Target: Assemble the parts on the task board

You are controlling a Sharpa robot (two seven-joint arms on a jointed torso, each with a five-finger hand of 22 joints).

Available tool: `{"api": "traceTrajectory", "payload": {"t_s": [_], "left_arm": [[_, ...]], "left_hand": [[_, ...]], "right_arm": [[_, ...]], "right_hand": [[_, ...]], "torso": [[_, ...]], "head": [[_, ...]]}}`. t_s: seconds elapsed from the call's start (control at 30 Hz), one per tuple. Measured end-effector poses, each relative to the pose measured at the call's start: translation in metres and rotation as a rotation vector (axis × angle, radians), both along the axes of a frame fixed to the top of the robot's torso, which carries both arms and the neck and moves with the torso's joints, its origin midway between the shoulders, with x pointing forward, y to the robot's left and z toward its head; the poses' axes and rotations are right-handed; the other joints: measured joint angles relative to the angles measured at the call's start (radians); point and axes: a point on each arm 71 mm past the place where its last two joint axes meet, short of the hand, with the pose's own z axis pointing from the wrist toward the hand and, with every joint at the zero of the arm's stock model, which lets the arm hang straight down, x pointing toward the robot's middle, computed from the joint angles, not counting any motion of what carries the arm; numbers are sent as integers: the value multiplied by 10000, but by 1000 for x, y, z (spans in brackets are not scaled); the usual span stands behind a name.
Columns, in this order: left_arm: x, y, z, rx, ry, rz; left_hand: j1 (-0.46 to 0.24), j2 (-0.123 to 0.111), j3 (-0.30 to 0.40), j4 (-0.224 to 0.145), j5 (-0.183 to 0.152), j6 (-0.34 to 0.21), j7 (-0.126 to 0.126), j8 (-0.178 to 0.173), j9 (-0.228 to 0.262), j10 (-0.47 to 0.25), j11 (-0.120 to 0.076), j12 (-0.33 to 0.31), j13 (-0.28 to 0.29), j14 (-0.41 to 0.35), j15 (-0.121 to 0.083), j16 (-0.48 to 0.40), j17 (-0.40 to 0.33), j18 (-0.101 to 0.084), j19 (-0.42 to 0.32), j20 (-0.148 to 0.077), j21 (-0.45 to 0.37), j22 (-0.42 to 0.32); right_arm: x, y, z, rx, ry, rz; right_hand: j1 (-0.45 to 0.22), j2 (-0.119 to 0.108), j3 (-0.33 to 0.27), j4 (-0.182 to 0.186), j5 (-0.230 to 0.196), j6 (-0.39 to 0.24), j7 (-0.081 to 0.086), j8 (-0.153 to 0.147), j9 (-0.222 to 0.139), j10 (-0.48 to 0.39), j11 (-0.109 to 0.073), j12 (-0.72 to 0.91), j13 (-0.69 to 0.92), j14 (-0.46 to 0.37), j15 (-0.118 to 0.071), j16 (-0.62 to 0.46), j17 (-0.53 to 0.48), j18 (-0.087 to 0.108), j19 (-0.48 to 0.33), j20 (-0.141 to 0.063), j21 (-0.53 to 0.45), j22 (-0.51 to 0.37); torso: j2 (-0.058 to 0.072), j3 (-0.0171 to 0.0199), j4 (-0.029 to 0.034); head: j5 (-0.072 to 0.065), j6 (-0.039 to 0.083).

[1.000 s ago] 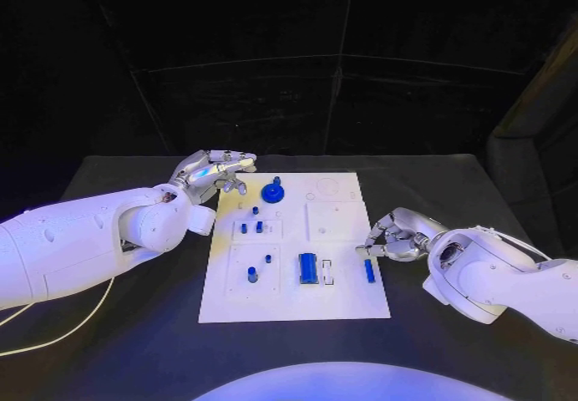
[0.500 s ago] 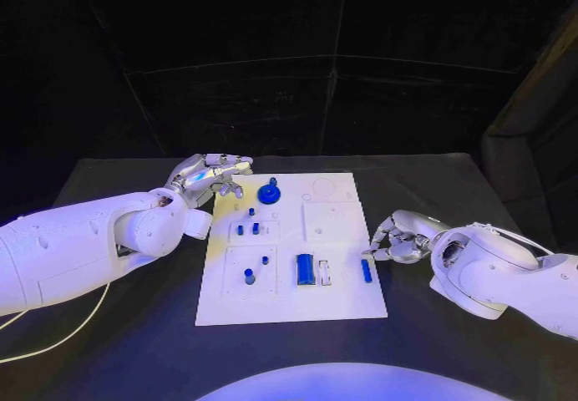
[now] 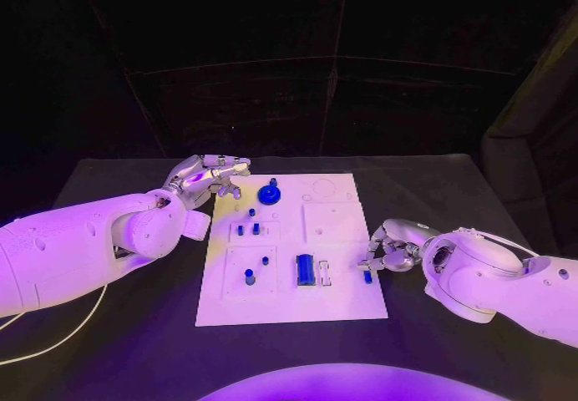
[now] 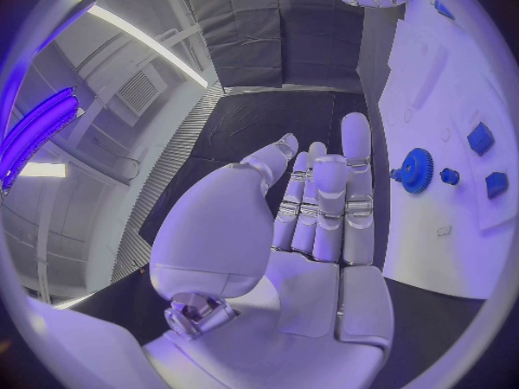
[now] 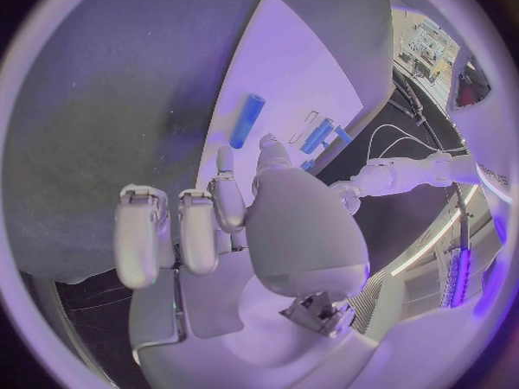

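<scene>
We see the flat white rectangular task board (image 3: 293,305) lying in the middle of the black counter (image 3: 109,351), and we place everything else from it. On the board, a round blue toothed gear part (image 3: 269,195) sits near the far edge, with a small blue peg beside it in the left wrist view. Toward the middle, on the board's left half, stand two small blue block parts (image 3: 247,229), and nearer the robot a short blue pin (image 3: 250,276) stands in a left-hand recess. A wider blue rectangular part (image 3: 306,269) lies at the board's centre-near area, with an empty slim outlined slot just beside it. A slim blue bar part (image 3: 367,275) lies close to the board's right edge. Our right hand (image 3: 387,247) sits at that right edge, its fingers (image 3: 365,263) curled in toward the bar; from the head view we cannot tell whether they touch it, and the right wrist view shows the bar apart from the fingertips, with nothing held. Our left hand (image 3: 207,175) hovers by the board's far left corner, beside the gear; in the left wrist view its index finger stretches out straight, the others partly bent, holding nothing.
</scene>
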Motion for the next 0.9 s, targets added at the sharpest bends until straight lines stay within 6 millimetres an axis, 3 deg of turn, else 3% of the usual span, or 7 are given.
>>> {"api": "traceTrajectory", "payload": {"t_s": [0.77, 0.9], "left_arm": [[0, 3, 0, 27, -3, 43], [0, 3, 0, 29, -2, 44]], "left_hand": [[0, 0, 0, 0, 0, 0, 0, -1, 0, 0, 0, 0, 0, 1, 1, 0, 2, 0, 0, 0, 0, 2], [0, 0, 0, 0, 0, 0, 0, -1, 0, 1, 1, 0, 0, 1, 1, 0, 2, 0, 0, 0, 0, 2]], "right_arm": [[0, 7, -1, -981, -185, 391], [-2, 12, -1, -1023, -132, 548]], "right_hand": [[-55, -54, -295, 191, -519, 290, -73, -51, 8, -38, -37, -83, -1, 0, 0, -37, 7, 0, 0, 0, -40, 6], [356, -136, -222, -73, -368, 338, -91, -49, 19, -42, -38, -81, 17, 0, 0, -38, 6, -1, 0, 0, -40, 5]], "torso": [[14, 4, -5], [14, 3, -5]], "head": [[10, -72], [14, -99]]}}
